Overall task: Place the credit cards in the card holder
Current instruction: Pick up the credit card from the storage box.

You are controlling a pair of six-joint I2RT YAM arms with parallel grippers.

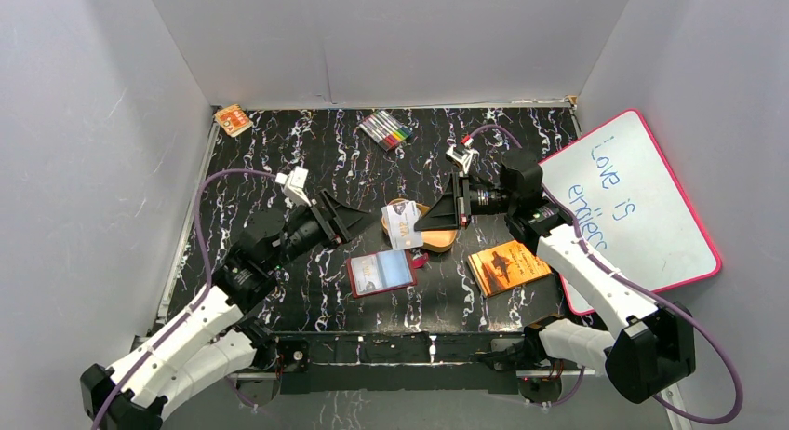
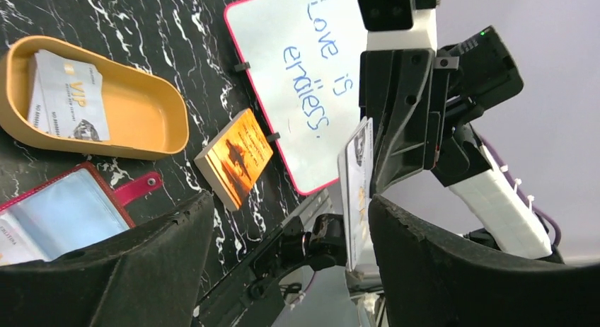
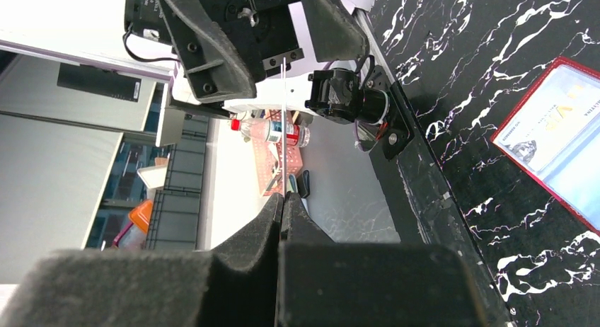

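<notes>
One of the credit cards (image 1: 400, 224), white, hangs upright in the air above the table, with my right gripper (image 1: 421, 221) shut on it. The right wrist view shows it edge-on as a thin line (image 3: 284, 122) rising from the shut gripper (image 3: 283, 199). My left gripper (image 1: 366, 221) faces it, open. In the left wrist view the card (image 2: 356, 192) stands between the wide-apart jaws of that gripper (image 2: 290, 210), close to the right finger (image 2: 453, 263). The card holder (image 1: 380, 272) lies open below, red with pale-blue sleeves (image 2: 64, 214), a card in one sleeve (image 3: 541, 136). More credit cards (image 2: 67, 97) lie in the orange tray (image 2: 152, 111).
The orange tray (image 1: 441, 240) sits partly under my right gripper. An orange-brown book (image 1: 507, 266) lies right of the wallet. A pink-framed whiteboard (image 1: 633, 207) leans at the right wall. Coloured markers (image 1: 387, 129) and a small orange packet (image 1: 233, 119) lie at the back.
</notes>
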